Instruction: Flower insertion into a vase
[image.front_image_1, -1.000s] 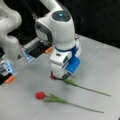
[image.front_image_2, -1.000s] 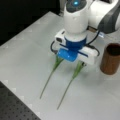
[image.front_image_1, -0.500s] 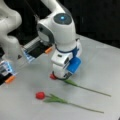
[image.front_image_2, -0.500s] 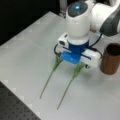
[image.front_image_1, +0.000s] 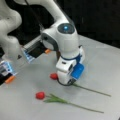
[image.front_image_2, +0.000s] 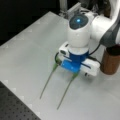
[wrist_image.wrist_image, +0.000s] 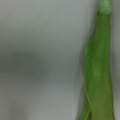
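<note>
- Wrist view shows a green leaf (wrist_image.wrist_image: 98, 82) close up: gripper (image.front_image_1: 65, 81) is low over the far flower (image.front_image_1: 54, 76), apparently to grasp it.
- Fingers hidden; can't tell their state.
- Vase (image.front_image_2: 110, 61) stands empty-looking beside the arm.

Two flowers (image.front_image_1: 62, 100) side by side, vase (image.front_image_2: 110, 61) seemingly apart.

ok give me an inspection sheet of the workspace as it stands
surface: pale grey table, flat; dark perforated board at its near edge in a front view.
job's things: two red flowers lie flat on the table, none in the vase. Nearer flower lies free; farther flower runs under the gripper. Brown vase stands upright beside the arm.
clutter: blue and orange devices at a front view's left.
grippers: gripper lowered right over the farther flower's stem, fingertips hidden.
cables: black cable along the arm's wrist.
surroundings: dark background; second white arm at a front view's left.
</note>
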